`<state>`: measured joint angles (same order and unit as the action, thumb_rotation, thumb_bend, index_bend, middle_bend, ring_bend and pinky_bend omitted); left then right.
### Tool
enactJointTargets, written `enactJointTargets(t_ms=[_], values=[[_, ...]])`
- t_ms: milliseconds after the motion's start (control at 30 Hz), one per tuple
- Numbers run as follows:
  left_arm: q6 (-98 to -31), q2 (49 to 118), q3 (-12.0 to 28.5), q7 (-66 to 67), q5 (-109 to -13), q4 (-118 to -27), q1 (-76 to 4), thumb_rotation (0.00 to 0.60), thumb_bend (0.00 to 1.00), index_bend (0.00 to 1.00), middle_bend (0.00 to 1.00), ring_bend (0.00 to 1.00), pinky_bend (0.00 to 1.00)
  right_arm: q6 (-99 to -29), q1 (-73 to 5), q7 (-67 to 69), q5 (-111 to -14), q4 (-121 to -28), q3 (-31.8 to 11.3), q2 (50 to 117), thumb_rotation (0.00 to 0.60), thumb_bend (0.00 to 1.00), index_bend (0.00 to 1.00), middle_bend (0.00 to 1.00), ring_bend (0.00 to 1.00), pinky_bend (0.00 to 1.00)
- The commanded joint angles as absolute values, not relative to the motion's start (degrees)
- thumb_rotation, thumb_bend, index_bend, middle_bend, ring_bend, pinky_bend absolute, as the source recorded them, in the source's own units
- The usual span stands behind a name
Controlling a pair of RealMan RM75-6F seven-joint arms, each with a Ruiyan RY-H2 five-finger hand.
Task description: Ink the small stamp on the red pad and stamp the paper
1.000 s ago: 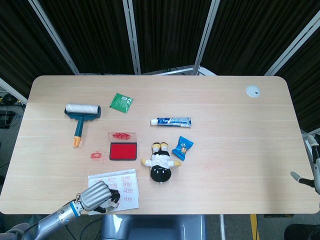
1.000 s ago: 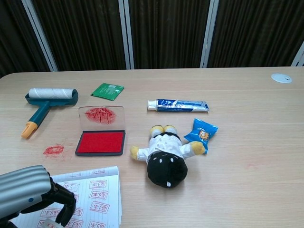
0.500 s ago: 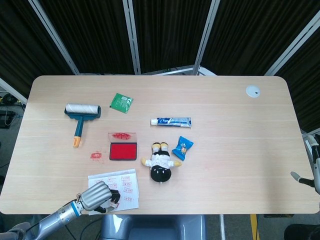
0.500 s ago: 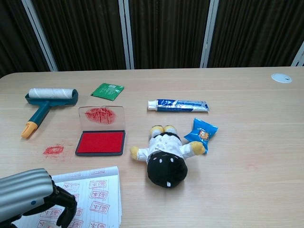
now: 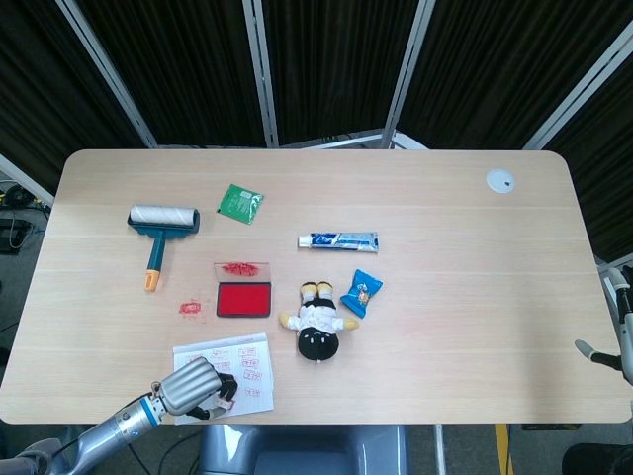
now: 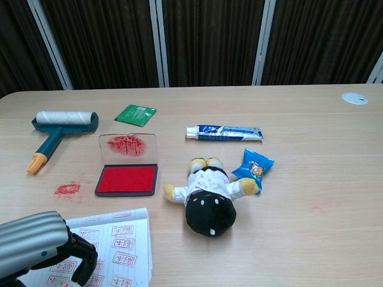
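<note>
Left hand [image 5: 191, 386] sits over the near-left corner of the paper [image 5: 247, 363], fingers curled downward above the sheet. Something small and white shows under the fingertips in the chest view, the small stamp, but the knuckles partly hide it; the hand holds the stamp above the sheet. Right hand [image 5: 606, 355]: only a sliver at the table's right edge, open and empty

Paper already carries several rows of red prints. Red pad [image 6: 127, 179] lies open, just beyond the paper, lid [image 6: 127, 145] tilted up and smeared with ink. A red smudge [image 6: 67, 189] marks the table left of the pad

Risks from here, as judgement:
- Paper is loose on the table; a sideways drag of the hand could slide or crumple it and blur the print
- A tilted stamp would give a partial mark; the face is hidden, so its angle is unchecked
- A fresh print may land on an existing one, since the sheet is crowded near the hand
- Travel to the pad passes near the upright lid; a knock could shift the pad
- Doll [image 6: 206, 200] lies just right of the paper, snack packet [image 6: 252, 165] and toothpaste [image 6: 224, 132] further off; the lint roller [image 6: 57, 128] lies well left, low risk
</note>
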<state>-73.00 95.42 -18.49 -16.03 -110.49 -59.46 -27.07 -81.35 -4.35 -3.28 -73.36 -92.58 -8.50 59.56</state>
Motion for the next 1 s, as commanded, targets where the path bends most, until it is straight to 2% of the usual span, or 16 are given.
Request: enactJointTargets(t_ms=[33, 733, 1000], values=[[-72.9, 95.4, -18.5, -16.0, -110.4, -59.4, -27.1, 0.600, 0.73, 0.58, 0.56, 0.84, 0.81, -81.3, -4.4, -3.4, -73.4, -92.6, -8.5, 59.6, 0.600, 0.00, 0.00, 0.00, 0.00, 0.00], [-74.0, 94.6, -18.0, -15.9, -109.8, -60.5, -27.2, 0.600, 0.73, 0.59, 0.56, 0.84, 0.80, -81.3, -4.3, -3.1, -73.3, -92.5, -8.6, 59.5, 0.600, 0.00, 0.00, 0.00, 0.00, 0.00], [-76.3, 90.0, -18.1, -14.0, -110.8, -68.2, -27.6, 0.600, 0.73, 0.60, 0.57, 0.84, 0.81, -81.9, -4.1, -2.9, -73.9, -93.2, -8.5, 59.2, 0.600, 0.00, 0.00, 0.00, 0.00, 0.00]])
